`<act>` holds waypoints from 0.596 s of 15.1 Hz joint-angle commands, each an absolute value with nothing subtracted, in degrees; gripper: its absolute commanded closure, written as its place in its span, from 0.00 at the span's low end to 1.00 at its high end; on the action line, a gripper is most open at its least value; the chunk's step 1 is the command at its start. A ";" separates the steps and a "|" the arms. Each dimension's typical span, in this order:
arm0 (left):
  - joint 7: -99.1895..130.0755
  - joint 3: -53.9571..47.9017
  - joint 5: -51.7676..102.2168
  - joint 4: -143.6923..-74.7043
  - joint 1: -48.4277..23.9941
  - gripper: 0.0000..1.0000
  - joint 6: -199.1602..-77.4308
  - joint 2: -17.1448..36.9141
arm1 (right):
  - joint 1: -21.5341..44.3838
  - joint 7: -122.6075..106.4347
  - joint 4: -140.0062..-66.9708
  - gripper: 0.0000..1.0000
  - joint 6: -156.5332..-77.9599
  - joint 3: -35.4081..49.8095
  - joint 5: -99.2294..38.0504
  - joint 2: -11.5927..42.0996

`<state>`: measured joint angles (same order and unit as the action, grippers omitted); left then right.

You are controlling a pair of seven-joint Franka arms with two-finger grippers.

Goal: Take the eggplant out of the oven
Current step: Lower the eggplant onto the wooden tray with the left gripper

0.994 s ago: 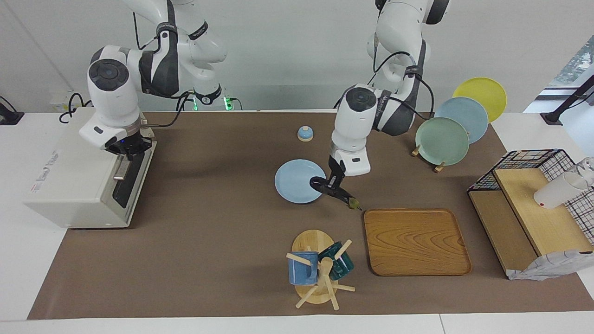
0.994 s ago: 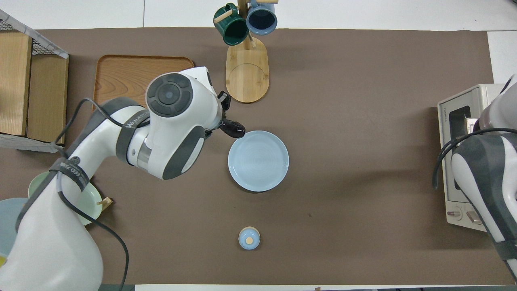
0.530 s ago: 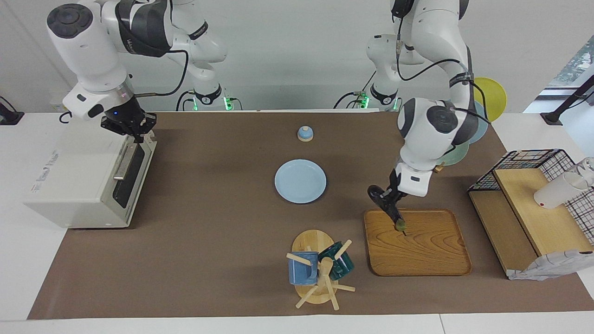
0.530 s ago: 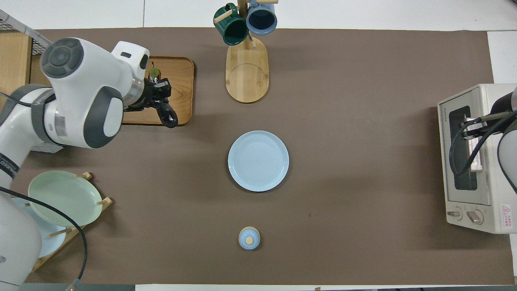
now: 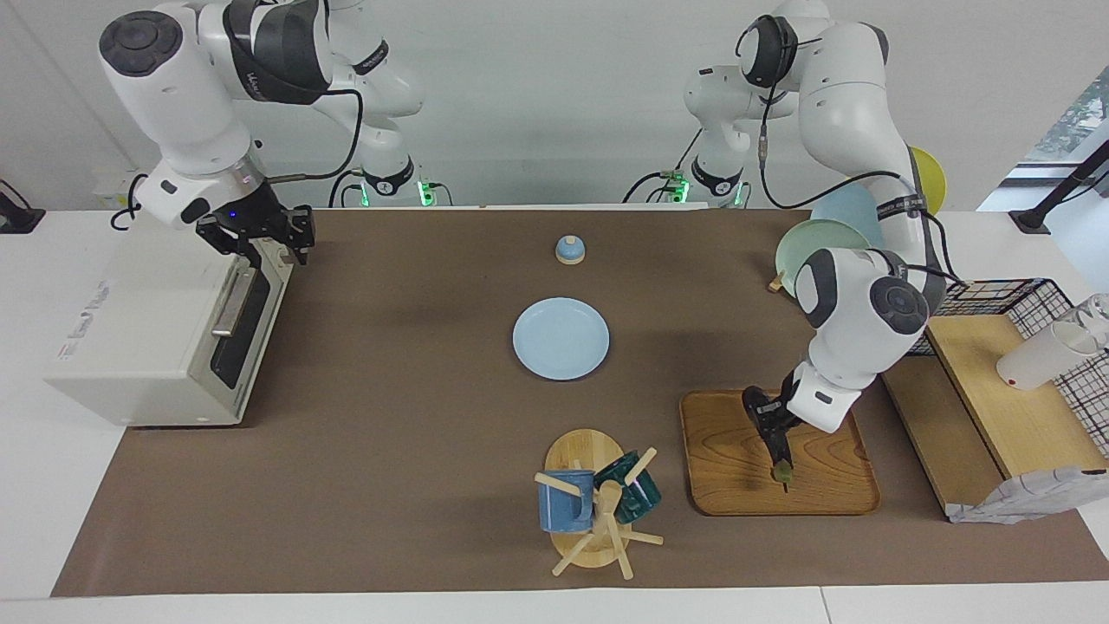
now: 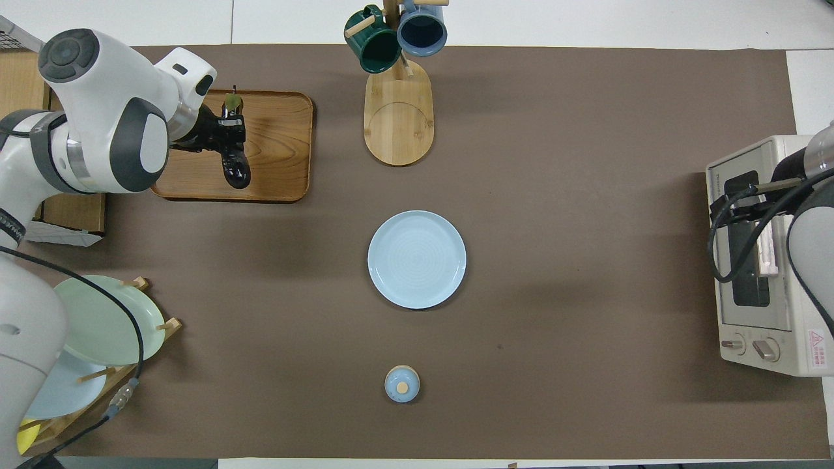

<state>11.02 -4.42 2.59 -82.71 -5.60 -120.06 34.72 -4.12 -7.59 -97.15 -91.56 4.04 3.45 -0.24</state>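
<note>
Over the wooden tray (image 5: 736, 468), eggplant (image 5: 774, 436) sits clamped in left gripper (image 5: 769, 418).

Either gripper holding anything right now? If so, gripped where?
The left gripper holds the eggplant around its middle, over the wooden tray, lying about level. The right gripper, over the oven, holds nothing.

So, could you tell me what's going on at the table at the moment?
The left gripper is shut on the eggplant and holds it low over the wooden tray, lying about level. The right gripper is open above the top front edge of the oven, whose door looks closed. The blue plate in the middle of the table has nothing on it.
</note>
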 commanded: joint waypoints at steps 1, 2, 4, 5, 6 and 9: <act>9.32 -4.83 1.23 -81.02 -5.27 1.00 -120.57 36.21 | -4.31 -7.03 -96.42 0.00 -91.14 4.13 2.37 -0.61; 9.23 -4.83 1.14 -82.60 -5.36 1.00 -122.41 35.95 | -4.05 -7.12 -96.42 0.00 -91.23 4.04 2.37 -0.88; 9.14 -4.83 1.23 -83.67 -5.10 1.00 -123.57 35.68 | -3.34 -7.03 -96.42 0.00 -90.62 3.69 1.76 -0.97; 9.05 -4.83 1.23 -83.67 -5.01 1.00 -123.31 35.68 | -3.25 -7.03 -96.42 0.00 -90.44 3.60 1.76 -1.31; 9.05 -4.83 1.23 -83.67 -5.01 1.00 -123.14 35.68 | -3.25 -6.94 -96.33 0.00 -90.70 3.26 1.84 -1.49; 9.14 -4.83 1.32 -83.58 -5.19 0.00 -121.82 35.25 | -0.36 -6.94 -96.33 0.00 -91.06 0.45 2.46 -1.49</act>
<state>9.79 -4.52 2.25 -82.70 -5.51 -121.97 36.08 -2.48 -7.58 -96.59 -91.56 2.89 3.30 -1.08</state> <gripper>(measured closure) 0.639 0.000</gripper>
